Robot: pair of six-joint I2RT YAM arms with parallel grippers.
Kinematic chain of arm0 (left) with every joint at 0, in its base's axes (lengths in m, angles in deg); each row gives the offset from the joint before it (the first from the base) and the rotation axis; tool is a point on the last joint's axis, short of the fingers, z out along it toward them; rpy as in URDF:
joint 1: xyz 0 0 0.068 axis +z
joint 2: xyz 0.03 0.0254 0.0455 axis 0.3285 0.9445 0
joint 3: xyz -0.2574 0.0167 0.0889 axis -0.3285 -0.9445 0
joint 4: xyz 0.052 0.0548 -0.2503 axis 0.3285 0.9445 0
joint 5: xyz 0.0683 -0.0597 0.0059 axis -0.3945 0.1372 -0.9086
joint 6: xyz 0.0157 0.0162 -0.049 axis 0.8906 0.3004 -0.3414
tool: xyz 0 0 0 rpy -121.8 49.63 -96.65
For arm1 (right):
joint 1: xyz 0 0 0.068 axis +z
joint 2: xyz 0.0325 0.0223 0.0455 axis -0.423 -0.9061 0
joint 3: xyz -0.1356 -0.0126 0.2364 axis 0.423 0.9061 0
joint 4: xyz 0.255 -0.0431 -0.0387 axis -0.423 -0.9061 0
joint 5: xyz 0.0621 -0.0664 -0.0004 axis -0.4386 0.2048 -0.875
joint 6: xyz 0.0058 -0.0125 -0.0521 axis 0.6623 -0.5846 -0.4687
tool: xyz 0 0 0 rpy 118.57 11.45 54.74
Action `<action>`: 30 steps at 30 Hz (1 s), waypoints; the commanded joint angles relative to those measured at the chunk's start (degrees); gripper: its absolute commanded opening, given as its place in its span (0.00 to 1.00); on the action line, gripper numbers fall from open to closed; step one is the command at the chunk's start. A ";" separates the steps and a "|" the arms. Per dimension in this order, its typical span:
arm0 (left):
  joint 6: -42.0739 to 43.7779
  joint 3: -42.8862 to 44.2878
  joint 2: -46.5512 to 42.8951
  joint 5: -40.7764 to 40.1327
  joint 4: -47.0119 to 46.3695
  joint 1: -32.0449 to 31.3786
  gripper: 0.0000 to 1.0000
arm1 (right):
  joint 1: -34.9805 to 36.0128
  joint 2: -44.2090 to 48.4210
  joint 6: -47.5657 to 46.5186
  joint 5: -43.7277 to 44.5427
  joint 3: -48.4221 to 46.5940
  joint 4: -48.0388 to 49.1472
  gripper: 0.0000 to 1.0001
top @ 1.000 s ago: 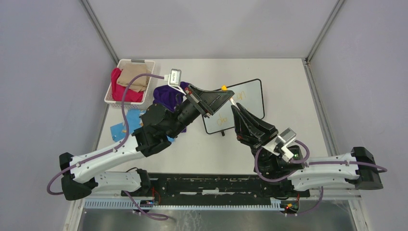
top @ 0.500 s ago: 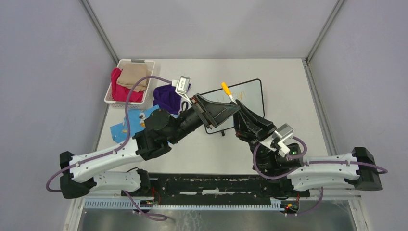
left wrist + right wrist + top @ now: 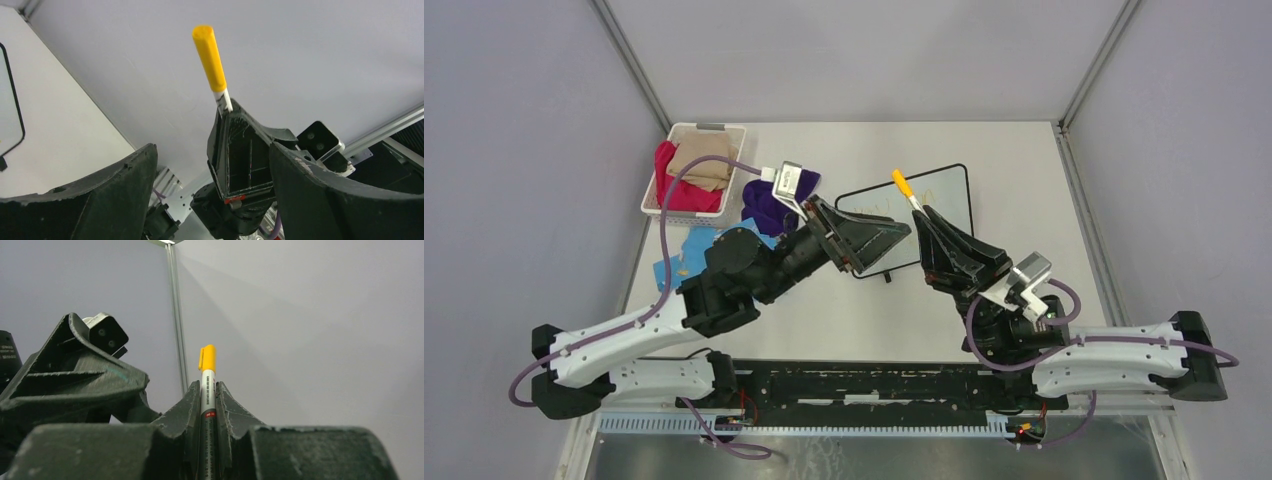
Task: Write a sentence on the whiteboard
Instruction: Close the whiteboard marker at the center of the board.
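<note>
Far to the left of the whiteboard [image 3: 951,212], a white basket [image 3: 656,190] of folded cloths is seen. A purple cloth [image 3: 764,208] and a blue one [image 3: 686,256] lie between the basket and the board, seemingly parked clear of the writing area.

Over the whiteboard's near left corner, the left gripper [image 3: 886,238] is held with its jaws spread wide. Nothing is gripped or touched by it. In its wrist view the gap between the jaws is aimed at the marker [image 3: 210,56], a stance judged suited to handling the cap.

The whiteboard is laid flat on the table beneath and beyond both tools. Faint yellow-orange strokes of the sentence [image 3: 876,206] can be made out on it but not read.

Above the board's middle, the marker is pinched along its white barrel by the right gripper [image 3: 927,216], whose jaws are pressed together on it. The yellow cap is seated and pointed up, away from the surface. No writing can therefore be done as it is held, and the writing step is judged finished.
</note>
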State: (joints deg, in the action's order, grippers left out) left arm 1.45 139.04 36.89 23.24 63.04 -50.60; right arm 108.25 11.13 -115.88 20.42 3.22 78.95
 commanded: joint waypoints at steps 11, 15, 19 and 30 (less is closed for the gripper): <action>-0.66 8.80 2.13 7.88 -2.27 7.70 0.86 | -0.13 4.90 5.79 -6.78 1.25 -5.88 0.00; -2.97 8.63 3.35 11.34 -4.60 9.13 0.82 | -0.17 5.82 6.48 -7.17 1.91 -6.42 0.00; -4.19 8.34 4.23 13.16 -5.87 9.57 0.75 | -0.12 6.14 6.41 -7.05 2.05 -6.40 0.00; -6.51 7.17 4.17 12.50 -6.52 10.77 0.55 | -0.19 5.64 5.34 -5.89 2.23 -5.85 0.00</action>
State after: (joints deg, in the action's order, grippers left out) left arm -2.63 145.77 41.75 35.57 59.72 -40.68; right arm 108.20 16.61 -110.24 14.48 5.25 71.78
